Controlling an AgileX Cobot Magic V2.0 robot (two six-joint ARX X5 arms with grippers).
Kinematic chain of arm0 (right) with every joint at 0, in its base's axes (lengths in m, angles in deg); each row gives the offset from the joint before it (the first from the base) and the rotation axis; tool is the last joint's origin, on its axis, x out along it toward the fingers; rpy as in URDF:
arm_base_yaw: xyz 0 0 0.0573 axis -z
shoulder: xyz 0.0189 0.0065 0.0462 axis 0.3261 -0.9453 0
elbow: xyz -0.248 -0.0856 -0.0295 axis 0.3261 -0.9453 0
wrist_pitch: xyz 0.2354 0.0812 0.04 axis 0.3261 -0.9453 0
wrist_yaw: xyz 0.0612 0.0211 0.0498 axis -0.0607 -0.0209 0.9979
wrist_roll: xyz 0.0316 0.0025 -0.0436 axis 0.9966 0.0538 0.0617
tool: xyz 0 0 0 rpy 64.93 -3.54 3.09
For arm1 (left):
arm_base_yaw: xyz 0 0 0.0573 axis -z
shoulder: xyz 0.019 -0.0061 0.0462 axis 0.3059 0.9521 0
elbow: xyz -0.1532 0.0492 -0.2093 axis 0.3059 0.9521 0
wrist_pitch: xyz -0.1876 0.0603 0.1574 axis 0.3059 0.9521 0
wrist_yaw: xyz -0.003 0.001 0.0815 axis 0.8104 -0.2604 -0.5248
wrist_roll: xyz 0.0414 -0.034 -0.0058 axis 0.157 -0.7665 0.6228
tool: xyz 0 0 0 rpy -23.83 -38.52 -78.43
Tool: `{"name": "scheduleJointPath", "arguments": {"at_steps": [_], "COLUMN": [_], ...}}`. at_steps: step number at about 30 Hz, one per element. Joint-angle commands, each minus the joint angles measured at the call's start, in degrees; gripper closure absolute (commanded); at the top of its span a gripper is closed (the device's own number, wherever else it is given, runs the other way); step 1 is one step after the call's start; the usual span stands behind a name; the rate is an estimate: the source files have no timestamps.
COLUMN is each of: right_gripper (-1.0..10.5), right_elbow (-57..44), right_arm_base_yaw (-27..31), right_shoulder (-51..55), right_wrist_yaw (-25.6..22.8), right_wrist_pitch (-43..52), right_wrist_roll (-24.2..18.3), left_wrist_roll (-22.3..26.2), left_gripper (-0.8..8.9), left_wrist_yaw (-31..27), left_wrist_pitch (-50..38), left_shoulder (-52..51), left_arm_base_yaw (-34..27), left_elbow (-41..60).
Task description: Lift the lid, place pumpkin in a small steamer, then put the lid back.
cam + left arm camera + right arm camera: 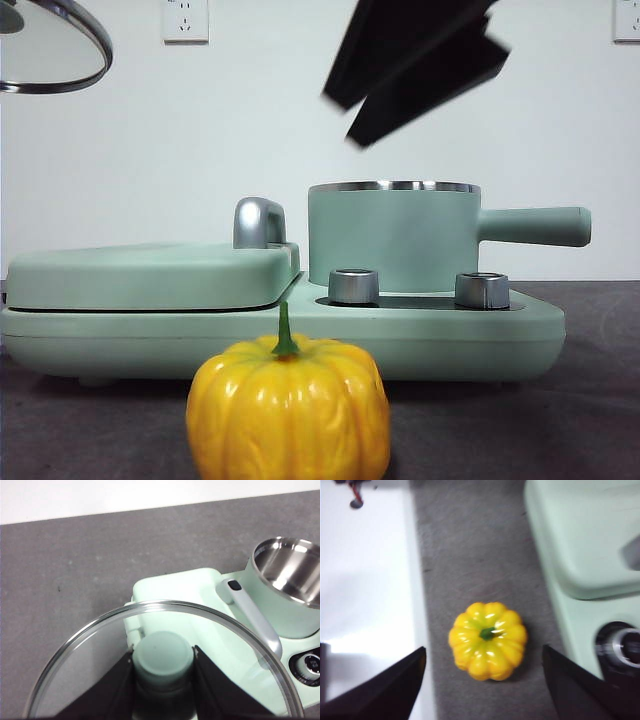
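Note:
The pumpkin stands on the grey table in front of the cooker, near the camera; it also shows in the right wrist view. The small steamer stands uncovered on the cooker's right side, its handle pointing right, and shows in the left wrist view. My left gripper is shut on the mint-green knob of the lid; the lid hangs high at the upper left. My right gripper is open, above the pumpkin; it shows dark and blurred above the steamer.
The wide flat mint-green cover with a steel handle fills the cooker's left side. Two steel dials sit on the cooker's front. A white wall with sockets stands behind. The table's white edge lies beside the pumpkin.

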State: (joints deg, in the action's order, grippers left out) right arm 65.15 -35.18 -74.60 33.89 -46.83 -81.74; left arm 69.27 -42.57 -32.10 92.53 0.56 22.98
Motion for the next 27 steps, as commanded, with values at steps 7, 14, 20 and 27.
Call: {"name": "scheduleJointPath", "arguments": {"at_steps": [7,14,20,27], "right_gripper": [5.0,4.6,4.6,4.6], "right_elbow": [1.09,1.09,1.09,1.09], "right_arm_base_yaw": [-4.09,-4.33,-4.44,-4.46], "right_shoulder": [-8.96,-13.33,-15.61,-18.27], "right_wrist_yaw": [-5.25,-6.03,-5.99,-5.97], "right_wrist_pitch": [2.84,5.05,6.12,7.26], "right_wrist_roll": [-2.71,-3.69,-4.04,-4.11], "left_wrist_roll": [-0.20,0.02,0.26,0.46], "left_gripper": [7.98,7.98,7.98,7.98], "left_wrist_yaw": [-0.02,-0.07,-0.68,-0.81], "left_wrist_pitch": [-0.52,-0.57,-0.70,-0.76], "left_shoulder": [-0.07,-0.07,-0.07,-0.07], "left_arm_base_yaw": [0.02,0.00,0.00,0.00], "left_elbow": [-0.96,-0.96,-0.96,-0.96]}}
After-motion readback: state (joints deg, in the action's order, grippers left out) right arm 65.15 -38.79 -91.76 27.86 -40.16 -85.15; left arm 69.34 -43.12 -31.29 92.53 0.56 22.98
